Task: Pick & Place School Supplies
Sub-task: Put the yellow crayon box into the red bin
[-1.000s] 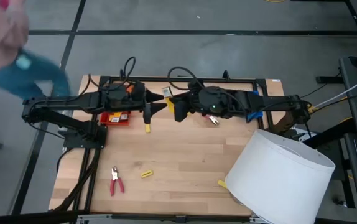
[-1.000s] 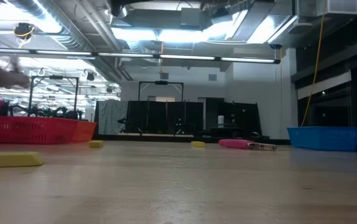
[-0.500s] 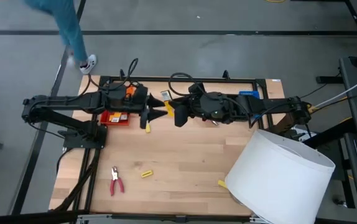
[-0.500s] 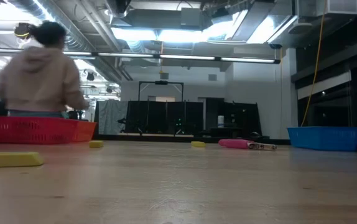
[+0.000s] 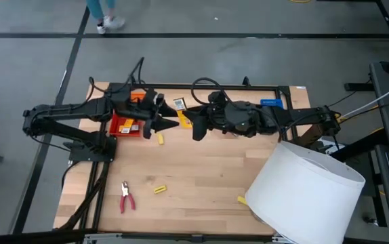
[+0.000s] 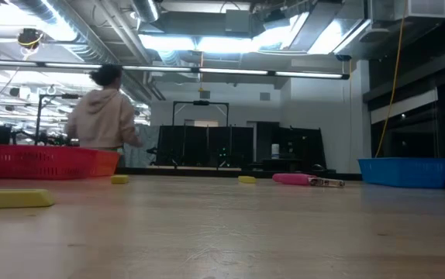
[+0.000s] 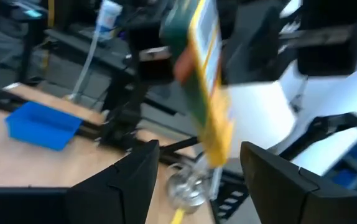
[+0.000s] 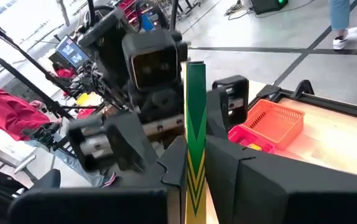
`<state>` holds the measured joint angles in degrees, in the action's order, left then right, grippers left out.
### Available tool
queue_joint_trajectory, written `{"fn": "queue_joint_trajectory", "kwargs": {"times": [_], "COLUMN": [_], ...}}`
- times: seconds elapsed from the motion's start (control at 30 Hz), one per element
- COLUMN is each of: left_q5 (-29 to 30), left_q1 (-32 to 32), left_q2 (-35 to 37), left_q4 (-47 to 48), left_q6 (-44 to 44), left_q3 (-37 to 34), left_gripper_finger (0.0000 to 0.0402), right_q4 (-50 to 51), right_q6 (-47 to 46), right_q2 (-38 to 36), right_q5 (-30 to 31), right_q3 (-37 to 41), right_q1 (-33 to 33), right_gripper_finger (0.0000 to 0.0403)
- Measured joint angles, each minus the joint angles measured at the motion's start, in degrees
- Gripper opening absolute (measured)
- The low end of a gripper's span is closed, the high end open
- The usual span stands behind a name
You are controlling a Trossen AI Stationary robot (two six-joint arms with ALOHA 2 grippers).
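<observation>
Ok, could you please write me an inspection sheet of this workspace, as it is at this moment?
Surface: wooden table, mostly bare.
Job's things: yellow-green pack held above the table; second pack near the far edge; yellow blocks; pliers; pink-handled pliers.
Clutter: orange tray, blue tray, white cylinder.
Grippers: right gripper shut on yellow-green pack; left gripper open, facing it.
Cables: black loops at the far edge.
Surroundings: person beyond the table.

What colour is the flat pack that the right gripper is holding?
The pack is green and yellow, clearest in the right wrist view.
</observation>
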<state>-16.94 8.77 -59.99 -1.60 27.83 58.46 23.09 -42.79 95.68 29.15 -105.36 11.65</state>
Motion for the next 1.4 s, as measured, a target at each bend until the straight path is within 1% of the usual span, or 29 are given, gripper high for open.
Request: {"fn": "queue_joint_trajectory", "kwargs": {"times": [0.2,0.4,0.5,0.67,0.93,1.13,1.17,1.3,1.4], "left_q5": [-4.9,-7.3,-8.3,-8.3,-8.4,-10.2,-10.4,-11.1,-11.5], "left_q1": [2.5,2.6,2.6,2.6,2.6,2.6,2.6,2.7,2.6], "left_q2": [-0.3,-2.4,-3.5,-4.9,-5.5,-5.5,-5.5,-5.5,-5.2], "left_q4": [-2.6,-7.8,-8.8,-9.5,-11.2,-11.3,-11.3,-11.3,-11.2], "left_q6": [4.5,7.8,8.4,8.9,8.6,8.0,8.0,8.0,7.8], "left_q3": [0.0,0.0,0.0,0.0,0.0,0.0,0.0,0.0,0.1], "left_gripper_finger": [0.0228,0.0228,0.022,0.0182,0.0095,0.0033,0.0028,0.0028,0.0029], "right_q4": [-0.6,-1.2,-1.2,-1.2,-1.2,-1.2,-1.3,-1.8,-3.6], "right_q6": [1.3,2.4,2.8,2.8,3.4,4.3,4.4,5.1,7.8], "right_q2": [0.0,0.0,0.0,0.0,0.0,0.0,0.0,0.0,0.0], "right_q5": [0.0,0.6,1.3,1.5,1.5,1.5,1.5,1.2,-0.1], "right_q3": [0.0,0.0,0.0,0.0,0.0,0.0,0.0,0.0,0.0], "right_q1": [0.1,0.1,0.1,0.1,0.1,0.1,0.1,0.1,0.1], "right_gripper_finger": [0.0039,0.0039,0.0039,0.0039,0.0039,0.0039,0.0039,0.0042,0.0061]}}
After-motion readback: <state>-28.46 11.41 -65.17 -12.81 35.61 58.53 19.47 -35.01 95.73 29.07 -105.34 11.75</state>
